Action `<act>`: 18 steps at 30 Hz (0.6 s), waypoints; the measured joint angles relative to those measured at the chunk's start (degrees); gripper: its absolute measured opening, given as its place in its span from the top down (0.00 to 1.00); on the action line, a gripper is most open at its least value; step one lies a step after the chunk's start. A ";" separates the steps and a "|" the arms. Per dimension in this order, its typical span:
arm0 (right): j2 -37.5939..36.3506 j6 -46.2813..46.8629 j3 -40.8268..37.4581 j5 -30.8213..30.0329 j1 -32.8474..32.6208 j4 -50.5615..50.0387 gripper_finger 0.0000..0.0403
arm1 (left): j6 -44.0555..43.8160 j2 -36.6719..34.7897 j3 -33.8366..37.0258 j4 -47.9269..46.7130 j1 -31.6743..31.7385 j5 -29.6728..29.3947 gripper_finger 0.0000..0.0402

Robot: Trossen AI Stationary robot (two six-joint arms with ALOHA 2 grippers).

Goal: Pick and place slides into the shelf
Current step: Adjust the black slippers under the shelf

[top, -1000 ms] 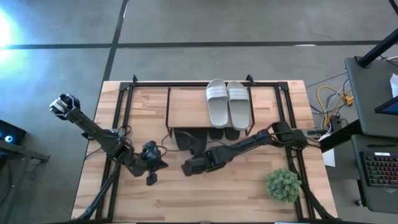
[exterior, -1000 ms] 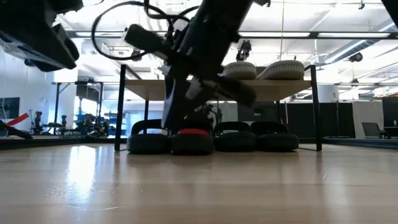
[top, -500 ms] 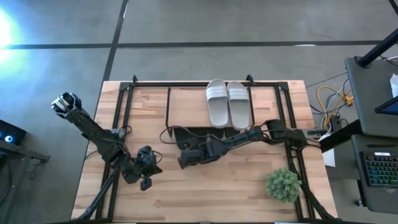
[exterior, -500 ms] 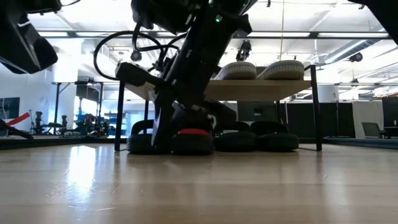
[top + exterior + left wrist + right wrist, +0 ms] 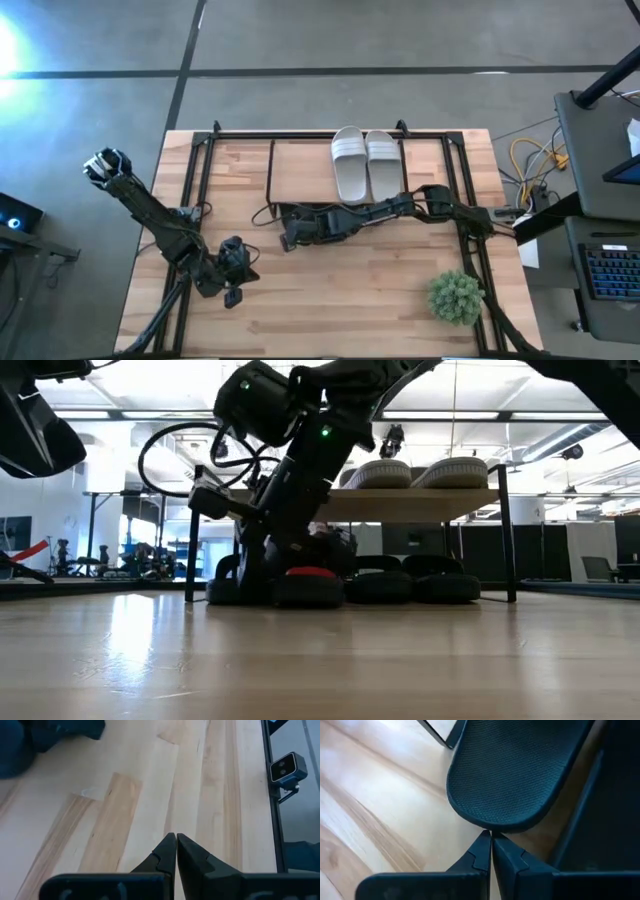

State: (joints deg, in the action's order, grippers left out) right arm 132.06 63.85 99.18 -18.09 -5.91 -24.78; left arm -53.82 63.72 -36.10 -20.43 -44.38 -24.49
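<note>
Reaching low under the shelf [image 5: 300, 170], the right tool [image 5: 491, 836] had its two dark fingers pressed together, and their tips touched the rounded end of a dark slide [image 5: 507, 775]. This slide had a fine dotted, mesh-like texture on its sole and a smooth curved edge. It lay on the bench [image 5: 350, 310] at the left end of the lower tier, beside a thin black tube of the frame.

The shelf was made of thin black metal tubes with a light wood plank on top. On this plank two light grey-white slides [image 5: 366, 165] lay side by side, touching, each with a broad ribbed strap. In the low view the other dark slides [image 5: 400, 586] stood in a row on the lower level, and one of them showed a red inside part [image 5: 310, 572].

The left tool [image 5: 176, 840] was also closed, with nothing between its fingers, and hung over bare wood near the front left part of the bench, well apart from the shelf.

The bench was of pale wooden planks with visible grain. A small green spiky plant [image 5: 456, 296] stood near its front right corner. Around the bench the floor was grey concrete, and behind it was a large bright room with ceiling lights.
</note>
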 joint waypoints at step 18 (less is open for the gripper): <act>0.38 -8.77 3.76 0.67 1.24 1.81 0.98 | -0.02 0.00 -0.02 -0.04 0.00 -0.24 1.00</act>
State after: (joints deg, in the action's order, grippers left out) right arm 132.44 55.08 102.94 -17.42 -4.67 -22.97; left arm -53.84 63.72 -36.12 -20.47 -44.38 -24.73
